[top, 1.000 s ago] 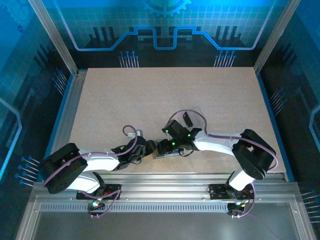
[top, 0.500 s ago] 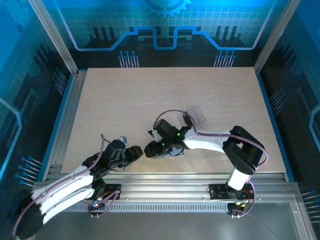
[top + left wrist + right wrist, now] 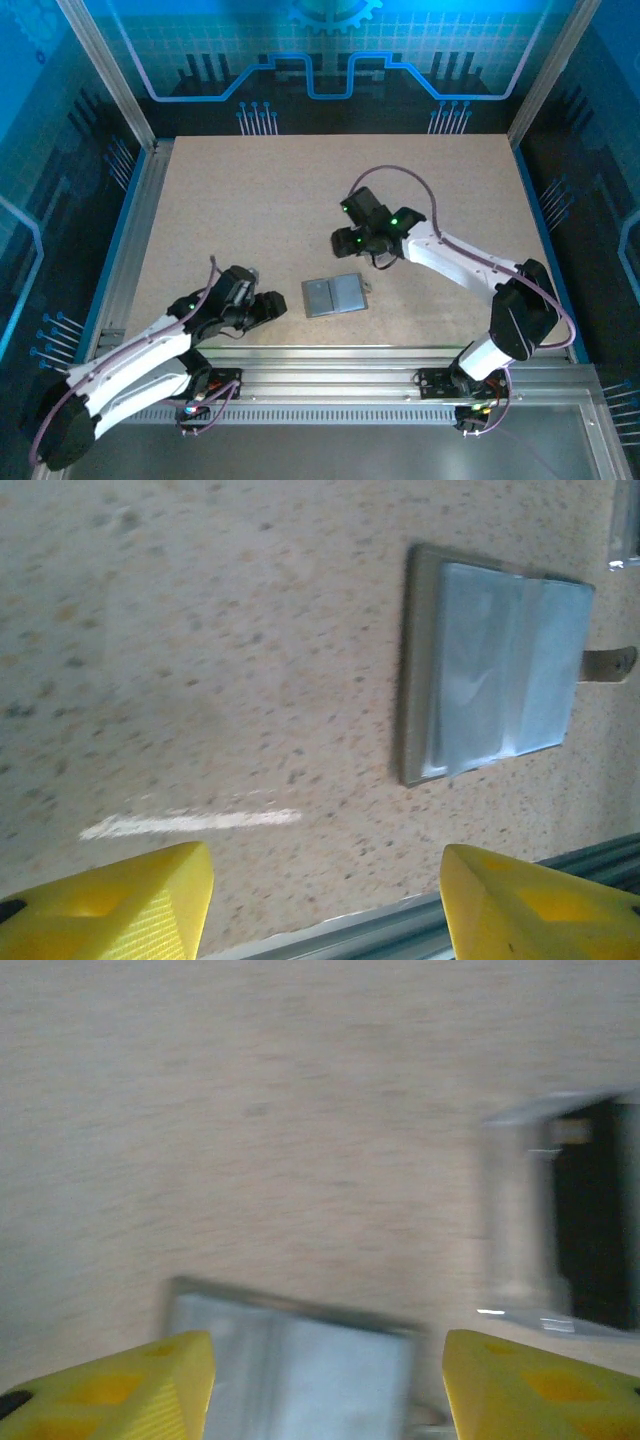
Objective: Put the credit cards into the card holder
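Standing open, left claw (image 3: pixel 325 880) and right claw (image 3: pixel 328 1360) hold nothing.

From my station I see the table (image 3: pixel 300 190) as a flat beige board with small dark speckles. A metal rail (image 3: pixel 330 362) runs along its near edge. On the board, close to this edge and about in the middle, the card holder (image 3: pixel 335 295) lies open and flat. Its two grey-silver panels are side by side, and a small tab (image 3: pixel 610 663) sticks out of one short side. In the right wrist view a clear plastic box (image 3: pixel 545 1220) stands on the board, near the holder but apart from it. That picture is blurred.
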You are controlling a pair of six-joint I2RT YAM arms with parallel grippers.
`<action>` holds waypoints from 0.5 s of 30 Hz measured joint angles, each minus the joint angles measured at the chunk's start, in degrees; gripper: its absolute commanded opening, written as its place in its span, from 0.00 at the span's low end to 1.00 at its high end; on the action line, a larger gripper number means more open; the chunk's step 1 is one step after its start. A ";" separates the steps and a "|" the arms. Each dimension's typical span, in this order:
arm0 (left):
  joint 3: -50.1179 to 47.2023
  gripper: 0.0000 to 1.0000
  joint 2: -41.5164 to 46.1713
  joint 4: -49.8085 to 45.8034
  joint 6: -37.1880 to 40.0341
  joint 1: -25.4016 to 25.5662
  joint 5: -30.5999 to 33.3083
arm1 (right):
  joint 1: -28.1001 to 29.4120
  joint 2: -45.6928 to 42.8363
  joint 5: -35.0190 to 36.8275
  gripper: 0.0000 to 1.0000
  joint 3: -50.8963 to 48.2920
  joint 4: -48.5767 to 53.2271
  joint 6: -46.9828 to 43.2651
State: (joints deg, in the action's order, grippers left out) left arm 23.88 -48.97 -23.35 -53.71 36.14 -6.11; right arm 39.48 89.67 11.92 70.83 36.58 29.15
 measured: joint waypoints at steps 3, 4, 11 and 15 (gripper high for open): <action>4.85 0.66 -7.43 3.82 1.92 0.00 -1.66 | -3.10 2.51 6.16 0.63 1.86 3.89 -2.05; 6.82 0.66 -10.10 5.27 2.73 0.00 -2.32 | -3.82 3.98 7.72 0.62 2.89 4.92 -2.73; 18.27 0.64 -25.35 16.15 4.79 -1.27 -6.27 | -5.62 12.48 13.46 0.58 8.24 8.33 -5.97; 24.74 0.60 -35.63 21.42 4.55 -4.15 -9.68 | -6.12 15.56 14.27 0.51 9.99 9.03 -7.19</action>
State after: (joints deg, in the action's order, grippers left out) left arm 48.62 -84.60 -1.93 -49.17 31.99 -15.79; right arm 33.36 105.23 26.20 80.82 45.60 21.96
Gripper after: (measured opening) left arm 0.612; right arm 0.530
